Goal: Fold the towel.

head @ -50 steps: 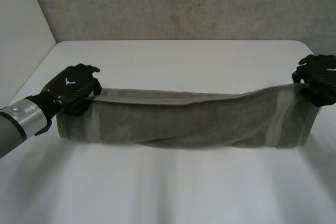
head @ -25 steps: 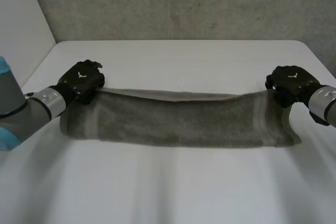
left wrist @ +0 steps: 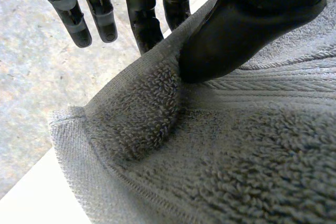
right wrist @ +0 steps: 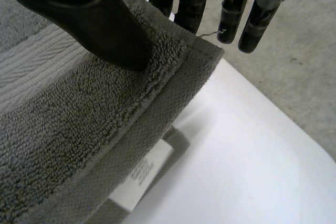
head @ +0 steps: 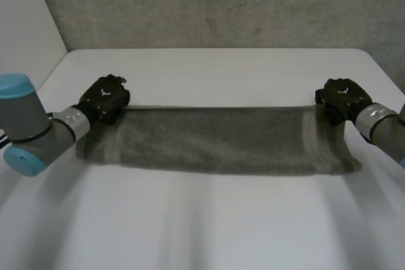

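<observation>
White table [head: 215, 226] with one grey towel [head: 215, 147] in a long band across its middle, side to side.

The left hand [head: 105, 96] and right hand [head: 342, 97] are black with a small white mark; grey arms [head: 22, 118], silver cuffs [head: 71, 122], light-blue caps [head: 14, 84].

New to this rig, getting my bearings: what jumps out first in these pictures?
A long grey towel is stretched across the white table. The left hand pinches one far corner, the right hand the other, thumbs on top. A white label peeks out under the right hand's corner.
</observation>
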Available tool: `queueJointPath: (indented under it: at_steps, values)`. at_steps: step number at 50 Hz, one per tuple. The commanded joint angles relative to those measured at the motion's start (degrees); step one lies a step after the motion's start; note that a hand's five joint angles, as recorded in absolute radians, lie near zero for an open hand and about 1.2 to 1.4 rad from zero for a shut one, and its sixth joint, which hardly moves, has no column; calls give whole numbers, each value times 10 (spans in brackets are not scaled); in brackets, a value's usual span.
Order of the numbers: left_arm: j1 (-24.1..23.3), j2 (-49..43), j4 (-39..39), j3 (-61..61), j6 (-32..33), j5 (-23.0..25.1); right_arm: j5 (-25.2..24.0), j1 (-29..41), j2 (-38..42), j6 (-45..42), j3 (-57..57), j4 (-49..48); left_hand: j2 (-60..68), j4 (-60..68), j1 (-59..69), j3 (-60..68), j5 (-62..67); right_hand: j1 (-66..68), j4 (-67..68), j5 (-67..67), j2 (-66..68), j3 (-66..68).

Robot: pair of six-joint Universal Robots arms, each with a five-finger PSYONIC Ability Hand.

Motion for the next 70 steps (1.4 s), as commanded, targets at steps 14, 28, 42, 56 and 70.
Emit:
queueJointPath:
  at_steps: [14,28,42,56,70]
  values:
    - [-15,81,15,-52,-4,-75,30,12,-93,62,50,-33,-659,-38,-623,-33,-663,-652,-44,-677,-647,-30]
    - [-4,243,21,-242,-10,-63,-13,-12,-237,40,241,16,-642,-38,-607,-33,-646,-652,-44,-677,-647,-30]
    - [-2,266,45,-291,-89,-43,-49,-83,-167,-84,281,26,-633,-38,-598,-33,-638,-471,-44,-496,-466,-30]
    - [-3,268,48,-297,-90,-44,-72,-85,-137,-85,270,-1,-635,-38,-600,-33,-639,48,-44,23,52,-30]
    - [-2,269,48,-298,-90,-44,-88,-130,-134,-83,268,6,-637,-38,-601,-33,-641,48,-44,23,53,-30]
